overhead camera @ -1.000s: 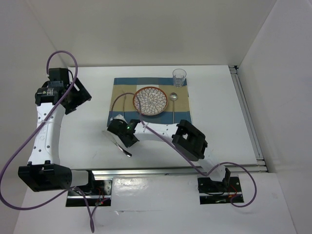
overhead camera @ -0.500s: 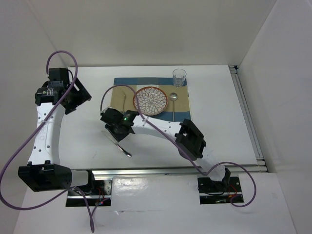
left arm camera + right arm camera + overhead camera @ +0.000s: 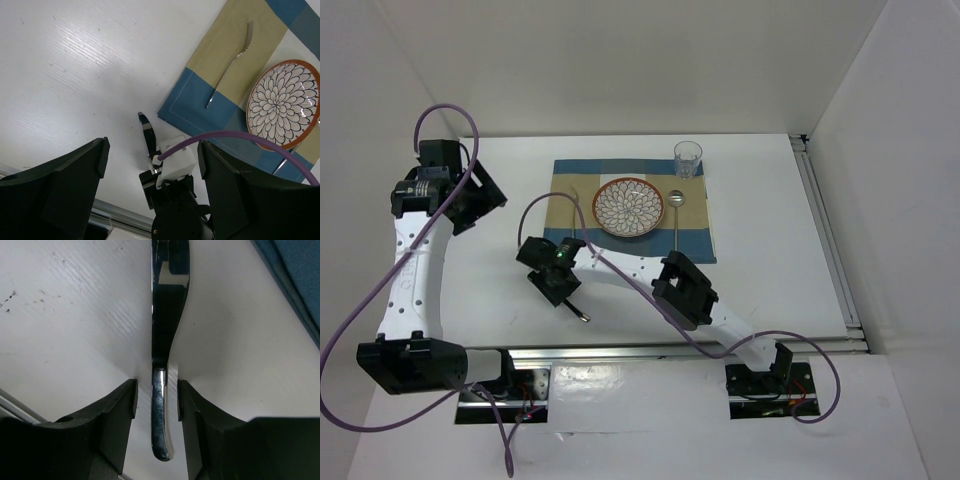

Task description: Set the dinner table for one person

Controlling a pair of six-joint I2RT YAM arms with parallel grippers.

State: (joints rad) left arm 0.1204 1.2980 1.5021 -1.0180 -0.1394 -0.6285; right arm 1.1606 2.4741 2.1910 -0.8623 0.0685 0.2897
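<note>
Both of our grippers are spread apart: the right gripper [image 3: 156, 390] sits loosely around the knife [image 3: 162, 340], and the left gripper [image 3: 152, 147] holds nothing. The knife lies on the dinner table [image 3: 770, 220], at 7 o'clock from the plate [image 3: 627, 207].

The knife [image 3: 169, 315] runs off the top edge.

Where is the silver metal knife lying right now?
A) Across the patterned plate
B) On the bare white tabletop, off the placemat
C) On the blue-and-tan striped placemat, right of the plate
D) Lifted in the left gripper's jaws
B: the silver metal knife lies flat on the white tabletop, apart from the blue-and-tan striped placemat, between the open jaws of the right gripper.
</note>
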